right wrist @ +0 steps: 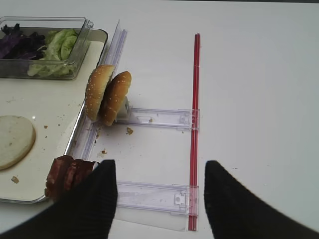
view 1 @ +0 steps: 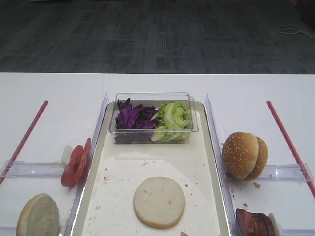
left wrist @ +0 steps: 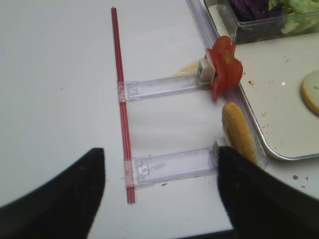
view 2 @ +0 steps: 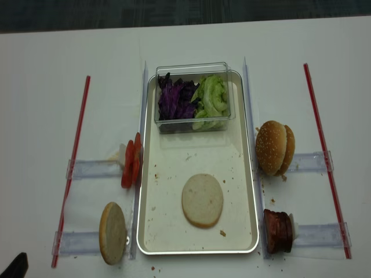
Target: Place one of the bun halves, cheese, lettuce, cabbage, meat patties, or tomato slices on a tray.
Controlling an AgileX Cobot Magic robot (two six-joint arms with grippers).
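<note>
The left hand (left wrist: 159,184) hangs over the white table (view 1: 157,86) to the left of the tray, its two dark fingers (left wrist: 65,199) spread wide with nothing between them; below it lie a red strip (left wrist: 121,99) and two clear plastic holders (left wrist: 164,85); the near holder props a bun half (left wrist: 239,134) on edge, the far one props the tomato slices (left wrist: 225,69) upright, both just beside the tray's left rim. The right hand (right wrist: 159,199) hangs likewise over the table on the right side, fingers spread and empty; just beside its left finger the meat patties (right wrist: 67,174) stand against the tray's right rim; farther off a pair of sesame-seeded buns (right wrist: 107,94) stands on edge in another clear holder. The tray (view 1: 209,147) lies lengthwise in the middle, its pale liner speckled with crumbs; one bun half (view 1: 159,202) lies flat on it, cut face up, toward the near end, apart from both rims; at the far end a clear plastic box (view 1: 152,135) sits on the tray, holding the purple cabbage (view 1: 132,117) on the left and the lettuce (view 1: 172,120) on the right, touching each other.
</note>
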